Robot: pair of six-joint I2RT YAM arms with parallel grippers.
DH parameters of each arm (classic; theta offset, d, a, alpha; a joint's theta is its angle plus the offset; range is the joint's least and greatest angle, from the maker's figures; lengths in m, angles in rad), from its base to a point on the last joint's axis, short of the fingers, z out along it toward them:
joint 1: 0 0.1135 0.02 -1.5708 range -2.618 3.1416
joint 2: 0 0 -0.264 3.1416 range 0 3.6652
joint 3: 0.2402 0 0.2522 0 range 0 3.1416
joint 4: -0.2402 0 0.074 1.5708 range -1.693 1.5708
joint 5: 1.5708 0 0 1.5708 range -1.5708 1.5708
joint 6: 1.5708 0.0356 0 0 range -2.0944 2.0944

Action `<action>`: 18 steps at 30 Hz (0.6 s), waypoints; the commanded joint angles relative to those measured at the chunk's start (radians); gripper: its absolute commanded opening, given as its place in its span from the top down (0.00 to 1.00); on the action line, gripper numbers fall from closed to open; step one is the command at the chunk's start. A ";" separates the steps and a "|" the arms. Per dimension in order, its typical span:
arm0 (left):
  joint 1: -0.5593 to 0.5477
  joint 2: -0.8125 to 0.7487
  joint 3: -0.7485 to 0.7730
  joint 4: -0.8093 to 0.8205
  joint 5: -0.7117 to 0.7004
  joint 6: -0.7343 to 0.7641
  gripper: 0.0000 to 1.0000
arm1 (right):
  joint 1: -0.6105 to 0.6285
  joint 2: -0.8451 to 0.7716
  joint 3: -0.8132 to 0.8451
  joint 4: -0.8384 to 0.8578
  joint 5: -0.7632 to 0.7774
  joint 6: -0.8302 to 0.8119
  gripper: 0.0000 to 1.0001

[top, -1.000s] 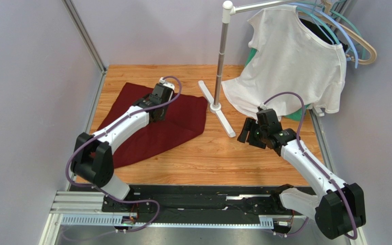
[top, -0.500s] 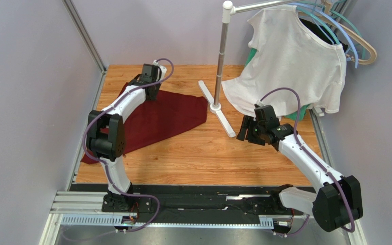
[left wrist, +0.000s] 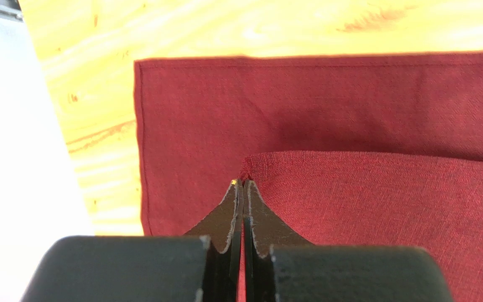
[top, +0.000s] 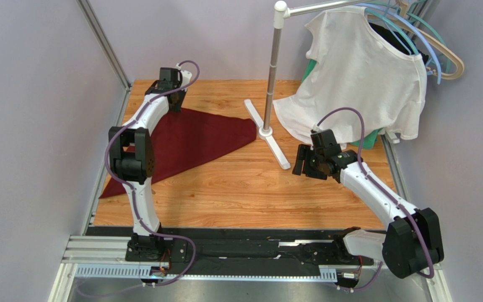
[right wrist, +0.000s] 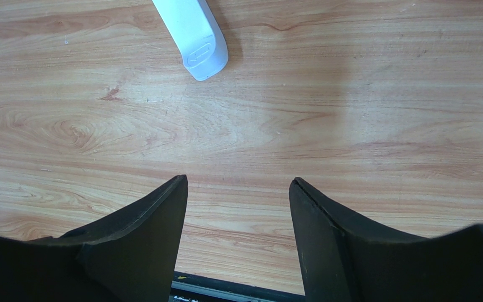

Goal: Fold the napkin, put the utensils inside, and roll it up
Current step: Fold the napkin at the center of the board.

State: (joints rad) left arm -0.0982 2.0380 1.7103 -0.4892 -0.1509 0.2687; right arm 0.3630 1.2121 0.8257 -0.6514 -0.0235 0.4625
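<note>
Top view, napkin: one maroon napkin, triangular in outline, lies on the left half of the table.
Top view, grippers: two; left gripper at the napkin's far corner, right gripper over bare wood.
Top view, other: one stand, one white T-shirt.
Left wrist: fingers pressed together, pinching one folded-over napkin corner.
Right wrist: two fingers apart, holding nothing; one foot of the stand beyond.

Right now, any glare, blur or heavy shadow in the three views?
Top external: even light, sharp, only soft shadows on the light wooden table. Left wrist: wood washed out bright yellow; dark maroon-red cloth napkin weave crisp; black left gripper shows little detail. Right wrist: grain sharp; right gripper a near-featureless black silhouette.
</note>
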 commanded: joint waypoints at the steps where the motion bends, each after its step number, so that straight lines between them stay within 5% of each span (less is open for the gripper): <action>1: 0.035 0.051 0.115 -0.026 0.068 0.046 1.00 | -0.001 -0.020 0.036 0.001 0.022 -0.007 0.36; 18: 0.144 0.200 0.279 -0.063 0.139 0.041 1.00 | -0.001 -0.014 0.029 -0.004 0.060 0.010 0.36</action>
State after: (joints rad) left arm 0.0082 2.2574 1.9442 -0.5671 -0.0433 0.3054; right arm 0.3630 1.1961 0.8257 -0.6628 0.0185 0.4667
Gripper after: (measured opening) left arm 0.007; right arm 0.644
